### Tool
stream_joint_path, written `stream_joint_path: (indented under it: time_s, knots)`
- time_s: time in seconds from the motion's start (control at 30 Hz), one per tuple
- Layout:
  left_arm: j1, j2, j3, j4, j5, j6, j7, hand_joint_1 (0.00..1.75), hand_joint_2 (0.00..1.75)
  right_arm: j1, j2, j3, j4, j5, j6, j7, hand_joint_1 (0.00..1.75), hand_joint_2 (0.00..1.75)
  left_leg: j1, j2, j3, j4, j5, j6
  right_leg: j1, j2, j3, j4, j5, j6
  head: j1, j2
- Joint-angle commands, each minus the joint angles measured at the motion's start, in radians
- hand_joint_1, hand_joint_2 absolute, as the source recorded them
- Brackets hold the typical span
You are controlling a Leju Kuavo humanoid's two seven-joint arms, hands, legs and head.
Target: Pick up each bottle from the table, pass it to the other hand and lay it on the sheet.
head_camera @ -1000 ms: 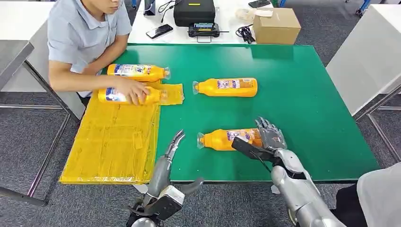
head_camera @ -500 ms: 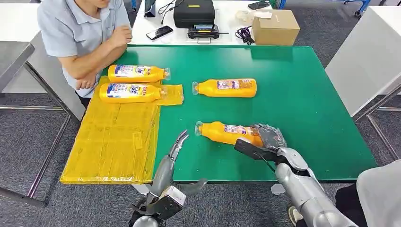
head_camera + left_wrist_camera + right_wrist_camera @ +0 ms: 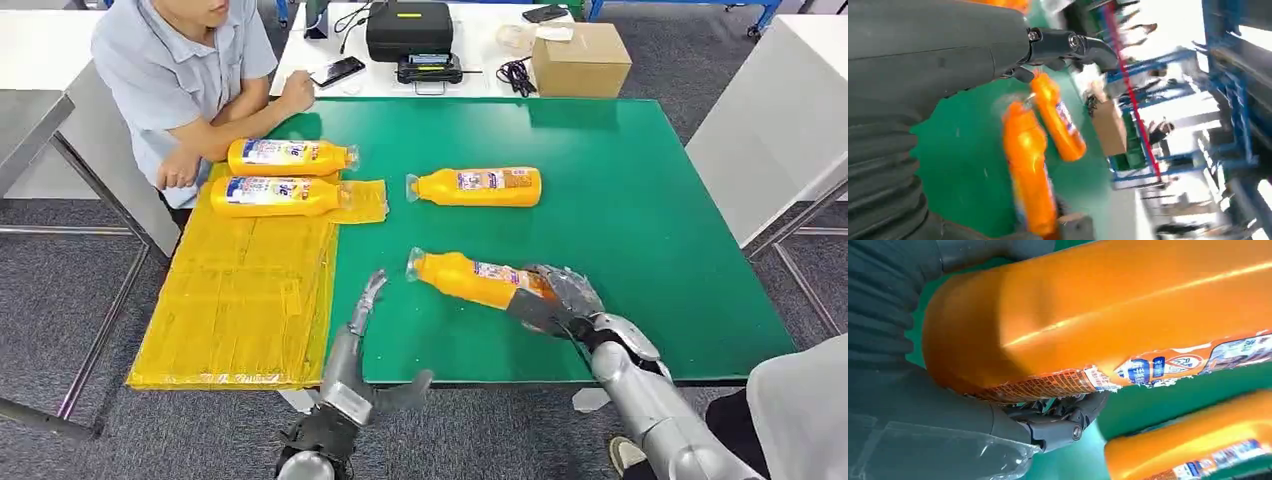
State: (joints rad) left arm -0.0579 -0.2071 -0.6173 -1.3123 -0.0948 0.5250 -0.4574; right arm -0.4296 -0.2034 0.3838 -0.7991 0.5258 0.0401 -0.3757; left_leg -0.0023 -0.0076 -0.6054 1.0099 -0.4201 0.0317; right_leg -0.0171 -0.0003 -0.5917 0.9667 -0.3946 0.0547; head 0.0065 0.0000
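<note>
My right hand grips the base end of an orange bottle, which is tilted with its cap toward the left and raised off the green table. The right wrist view has this bottle large against my right hand. My left hand is open, fingers stretched forward, near the table's front edge beside the yellow sheet. A second orange bottle lies on the table farther back. Two bottles lie at the sheet's far end. The left wrist view shows my left hand and both table bottles.
A person sits at the table's far left corner, arms resting by the sheet's far end. On the white table behind are a black case, a phone and a cardboard box. Another white table stands to the right.
My right hand has closed on the near bottle and raised it, tilting it. The person's hand has left the bottle on the sheet and drawn back.
</note>
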Motion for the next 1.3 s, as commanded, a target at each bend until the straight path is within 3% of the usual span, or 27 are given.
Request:
stream_joint_path:
  time_s: [0.03,0.27,0.6,0.9,1.3]
  knots:
    - [-0.045,-0.032,0.080,0.141,0.430,0.017,-0.041,0.00,1.75,0.097,0.099,-0.062,-0.188,-0.151,0.010,-0.022,1.75,1.75,0.001,0.002,0.003,-0.002,-0.001,-0.003,0.001,0.002,0.002,-0.001,0.000,-0.003,0.000,0.000]
    - [-0.022,-0.015,0.127,0.068,0.665,0.002,0.016,0.00,1.75,0.098,0.123,-0.041,-0.242,-0.233,0.014,-0.041,1.75,1.75,0.001,0.002,-0.003,0.000,-0.001,-0.002,0.001,0.002,-0.003,0.002,-0.001,-0.002,-0.001,0.000]
    - [-0.070,0.006,0.080,0.149,0.786,-0.055,0.051,0.00,1.75,0.076,0.138,0.028,-0.203,-0.278,0.050,-0.049,1.75,1.75,0.000,0.000,-0.007,-0.001,0.000,-0.002,0.000,0.001,-0.006,0.001,0.000,-0.002,0.000,0.000]
    - [-0.115,-0.003,0.043,0.169,0.764,-0.065,0.017,0.00,1.75,0.057,0.156,0.144,-0.159,-0.267,0.071,-0.054,1.75,1.75,0.002,0.001,-0.004,0.000,-0.002,-0.003,0.002,0.001,-0.004,0.001,-0.002,-0.003,0.000,0.000]
    - [-0.161,-0.027,0.030,0.276,0.747,-0.048,-0.011,0.00,1.75,0.039,0.163,0.205,-0.138,-0.268,0.075,-0.046,1.75,1.75,0.001,-0.001,-0.007,-0.001,0.000,-0.002,0.000,0.000,-0.006,0.001,-0.001,-0.002,0.000,0.000]
